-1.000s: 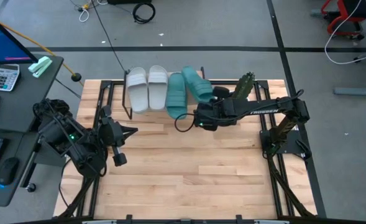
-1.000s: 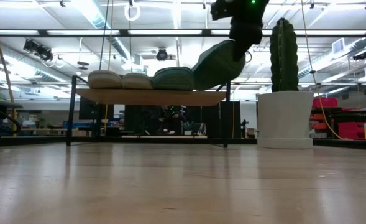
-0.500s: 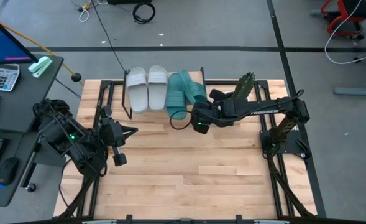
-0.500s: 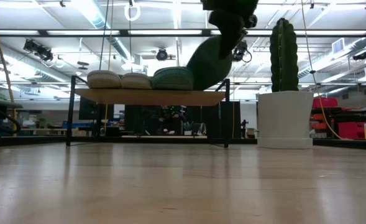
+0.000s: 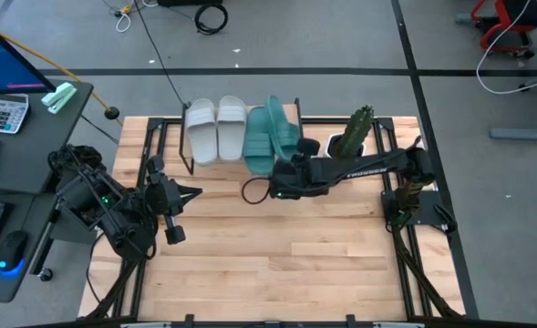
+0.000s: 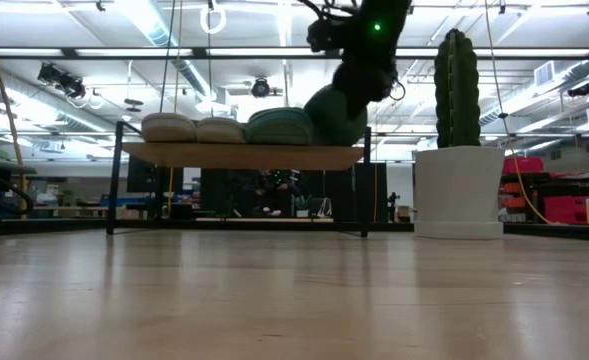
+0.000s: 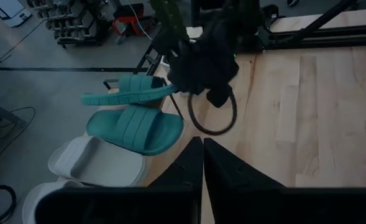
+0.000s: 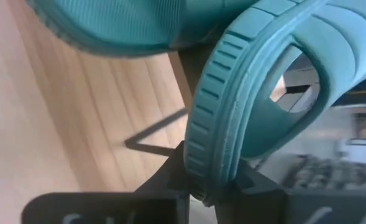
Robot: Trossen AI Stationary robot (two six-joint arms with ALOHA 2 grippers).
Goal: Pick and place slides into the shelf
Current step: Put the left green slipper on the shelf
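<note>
A teal slide (image 5: 284, 135) is being held tilted on edge over the shelf (image 6: 244, 155), gripped at its sole rim by the right pincer (image 5: 284, 173). Beside it another teal slide (image 5: 258, 139) and two white slides (image 5: 215, 129) are lying. The left pincer (image 7: 202, 163) is being kept clenched over the counter (image 5: 277, 246).

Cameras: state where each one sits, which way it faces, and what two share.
High: overhead, straight down on both arms and the shelf.
Low: table height, level across at the shelf.
Left wrist: on the waiting left arm, past its shut pincer.
Right wrist: on its pincer, clamping the tilted teal slide.
All four show that slide.
</note>
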